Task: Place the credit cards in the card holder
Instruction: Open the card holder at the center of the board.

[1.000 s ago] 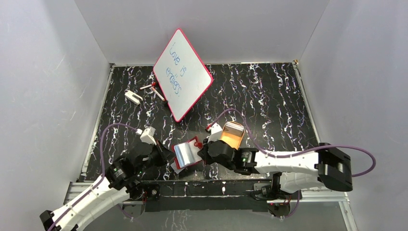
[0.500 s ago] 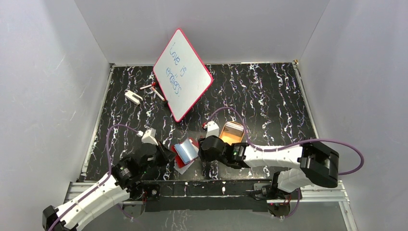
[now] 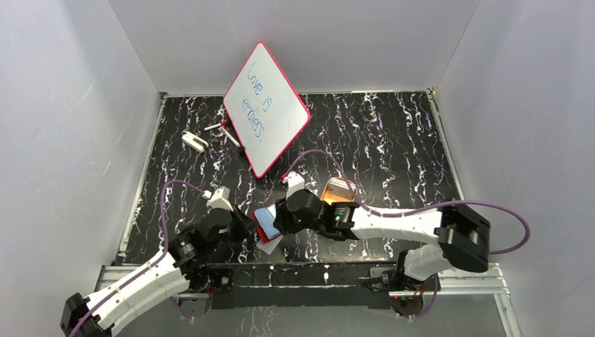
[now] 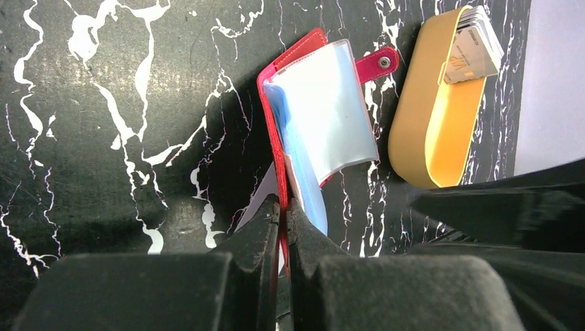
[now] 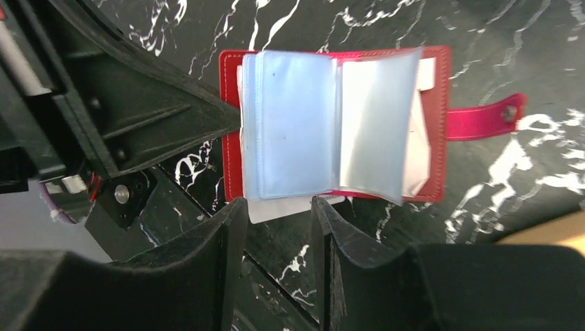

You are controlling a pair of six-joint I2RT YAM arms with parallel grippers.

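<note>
The red card holder (image 5: 231, 124) lies open on the black marbled table, its bluish clear sleeves (image 5: 296, 131) fanned out; it also shows as the card holder (image 3: 265, 226) near the front edge. My left gripper (image 4: 283, 205) is shut on its red cover's edge. A pale credit card (image 5: 283, 207) sticks out from under the sleeves. My right gripper (image 5: 276, 210) is open, its fingertips in the air above the holder, short of that card's edge. More credit cards (image 4: 476, 48) stand stacked in the far end of the orange tray (image 4: 431, 117).
The orange tray (image 3: 338, 198) sits just right of the holder, behind my right arm. A red-framed whiteboard (image 3: 266, 109) leans at the back centre, with markers (image 3: 224, 130) and a small white object (image 3: 194, 140) to its left. Grey walls enclose the table.
My right gripper opened and moved left from the tray side to above the holder. The holder stayed nearly in place, still held by my left gripper.
</note>
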